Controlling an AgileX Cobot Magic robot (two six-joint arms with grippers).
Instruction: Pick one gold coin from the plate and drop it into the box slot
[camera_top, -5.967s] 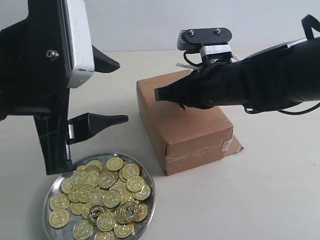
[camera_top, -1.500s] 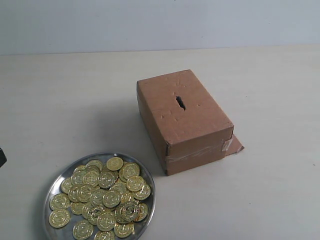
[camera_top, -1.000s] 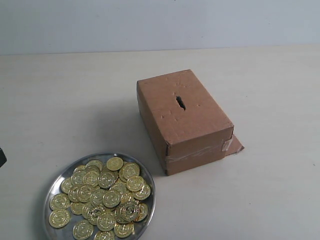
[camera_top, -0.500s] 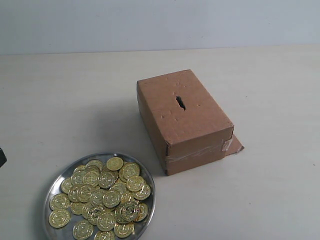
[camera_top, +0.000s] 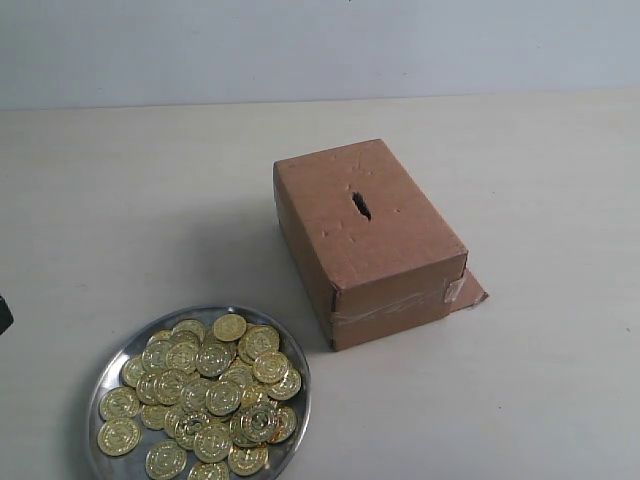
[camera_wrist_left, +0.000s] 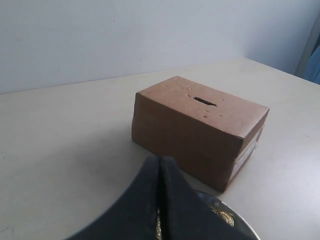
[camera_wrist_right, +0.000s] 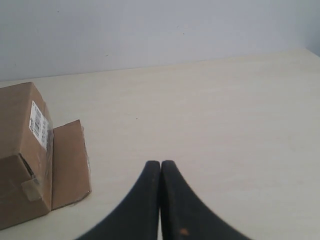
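The silver plate (camera_top: 118, 352) sits at the front left of the table, heaped with several gold coins (camera_top: 205, 390). To its right stands the brown box (camera_top: 385, 255), with the dark slot (camera_top: 360, 204) in its top face, tape (camera_top: 400, 305) round its near end and a loose flap (camera_top: 470, 290) at its base. In the exterior view only a black sliver (camera_top: 3, 315) of the left arm shows. My left gripper (camera_wrist_left: 160, 160) is shut, hanging above the plate rim (camera_wrist_left: 240, 225) and facing the box (camera_wrist_left: 190, 135) and slot (camera_wrist_left: 205, 101). My right gripper (camera_wrist_right: 160, 164) is shut over bare table beside the flap (camera_wrist_right: 70, 165).
The pale table (camera_top: 150, 200) runs back to a plain wall. A white label (camera_wrist_right: 39, 125) is stuck on the box end that the right wrist view shows.
Six seconds ago both arms hung over the scene, the left gripper open above the plate and the right one over the box. Both have since drawn out of the exterior view. Nothing moved lately.
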